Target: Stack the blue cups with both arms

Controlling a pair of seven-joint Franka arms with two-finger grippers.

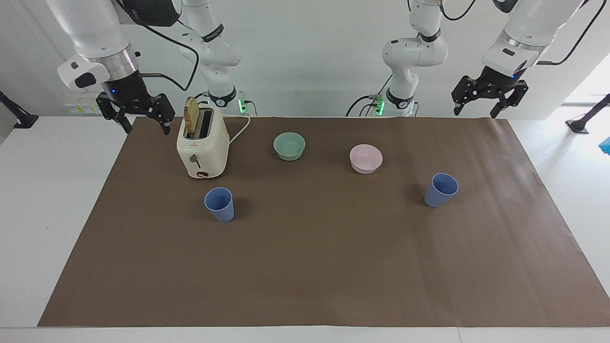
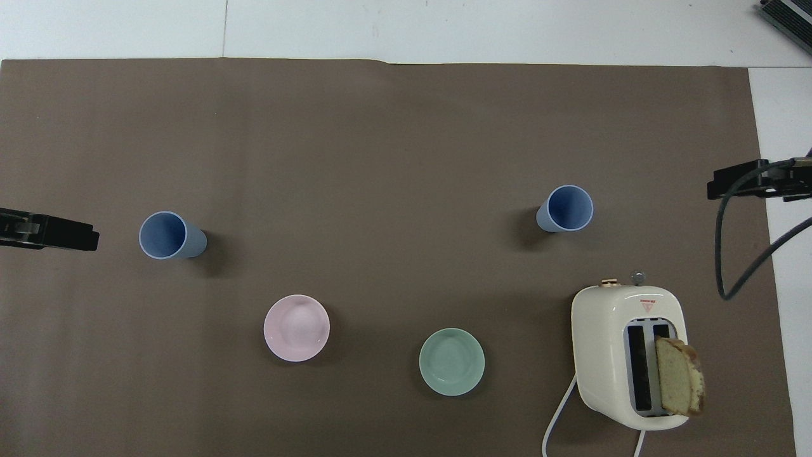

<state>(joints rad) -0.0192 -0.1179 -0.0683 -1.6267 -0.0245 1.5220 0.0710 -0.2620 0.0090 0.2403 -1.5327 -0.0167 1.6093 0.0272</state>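
Both grippers hang open and empty above the side edges of the surface, the stacking not yet begun. The left gripper [image 1: 489, 99] hovers over the side edge of the brown mat [image 1: 314, 267] at the left arm's end; the right gripper [image 1: 139, 114] hovers over the mat's side edge at the right arm's end, just beside the toaster [image 1: 202, 150]. Two blue cups stand upright and well apart on the mat, both farther from the robots than the bowls. One cup [image 1: 441, 189] lies toward the left arm's end, below and clear of the left gripper; the other cup [image 1: 219, 204] sits in front of the toaster, nearer the right gripper. A green bowl [image 1: 289, 146] and pink bowl [image 1: 366, 158] lie between. Judged from this, the approach is in hand: each arm must descend to its nearer cup and grasp it.
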